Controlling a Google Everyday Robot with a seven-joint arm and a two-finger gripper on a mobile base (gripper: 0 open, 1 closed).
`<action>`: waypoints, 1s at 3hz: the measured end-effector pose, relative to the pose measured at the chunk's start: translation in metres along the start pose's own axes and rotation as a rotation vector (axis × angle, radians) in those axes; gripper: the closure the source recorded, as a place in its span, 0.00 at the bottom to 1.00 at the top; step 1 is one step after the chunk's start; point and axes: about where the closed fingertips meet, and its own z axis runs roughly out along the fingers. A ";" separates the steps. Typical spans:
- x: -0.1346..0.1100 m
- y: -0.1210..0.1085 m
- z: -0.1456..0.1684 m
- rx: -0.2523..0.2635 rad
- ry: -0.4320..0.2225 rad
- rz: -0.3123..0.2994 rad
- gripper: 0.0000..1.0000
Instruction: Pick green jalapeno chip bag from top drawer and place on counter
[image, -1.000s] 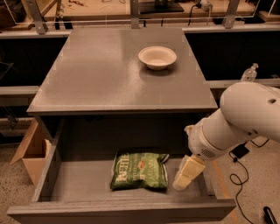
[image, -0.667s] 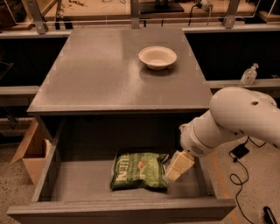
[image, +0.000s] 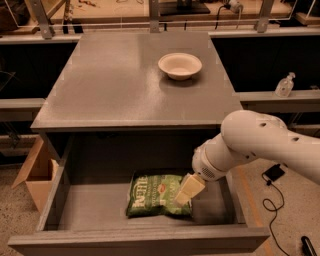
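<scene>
The green jalapeno chip bag lies flat on the grey bottom of the open top drawer, a little right of its middle, white "Kettle" lettering facing up. My gripper comes in from the right on the white arm and hangs over the bag's right edge, touching or just above it. The counter is the wide grey top of the cabinet behind the drawer.
A white bowl stands on the counter at the back right. A brown cardboard box sits on the floor left of the cabinet. A clear bottle stands on the right shelf. Black cables lie on the floor at right.
My gripper has moved left and slightly down inside the drawer, from beside the bag's right side to over its right edge. The bag has not moved.
</scene>
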 end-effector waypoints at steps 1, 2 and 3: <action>-0.006 0.002 0.030 -0.036 0.004 -0.008 0.00; -0.014 0.003 0.066 -0.084 0.011 -0.027 0.02; -0.017 -0.002 0.087 -0.117 0.014 -0.035 0.25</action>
